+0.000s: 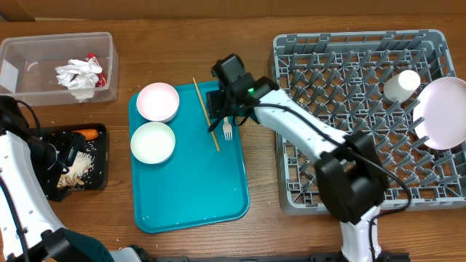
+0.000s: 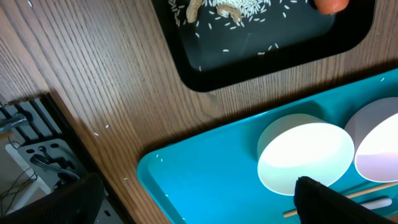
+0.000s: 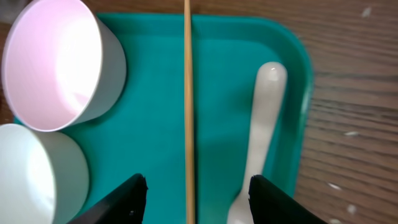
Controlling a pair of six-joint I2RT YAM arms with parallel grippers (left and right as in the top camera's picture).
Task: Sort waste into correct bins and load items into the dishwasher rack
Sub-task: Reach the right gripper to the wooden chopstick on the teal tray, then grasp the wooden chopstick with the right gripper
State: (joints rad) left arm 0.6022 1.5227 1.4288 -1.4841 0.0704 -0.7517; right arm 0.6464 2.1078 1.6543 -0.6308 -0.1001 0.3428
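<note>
**Ana:** From above, where does everything sit?

**Ben:** The waste is already split. One wad of napkins point(image 1: 79, 75) and one red wrapper point(image 1: 92, 58) lie in the clear tub point(image 1: 54, 36). One carrot piece point(image 1: 89, 134) and one heap of food scraps point(image 1: 79, 169) lie in the black tray point(image 1: 98, 175). I judge dry litter goes to one bin and food to the other. The dishwasher rack point(image 1: 349, 36) holds one cup point(image 1: 402, 84) and one plate point(image 1: 444, 113), propped among the pegs at its right side. Four items wait on the teal tray point(image 1: 189, 182): the pink bowl point(image 1: 158, 101), the white bowl point(image 1: 153, 142), one wooden stick point(image 1: 206, 115) and one fork point(image 1: 227, 129).

**Ana:** And the arms?

**Ben:** The left claw point(image 1: 62, 156) hangs over the black tray, and the right claw point(image 1: 218, 109) hangs over the stick and fork.

**Ana:** What does the left wrist show?

**Ben:** Both dark fingers point(image 2: 314, 196), at the bottom edge. The left claw stands wide and empty. Ahead are the scraps in the black tray, a strip of desk point(image 2: 93, 93), then both bowls just beside each other.

**Ana:** And the right wrist?

**Ben:** Its fingers point(image 3: 134, 196) are spread partway and grip nothing. The stick and the fork handle lie side by side between them, apart from each other, the fork nearer the tray's edge. That straddle looks like lining up a pick — which of the two, I cannot tell.
</note>
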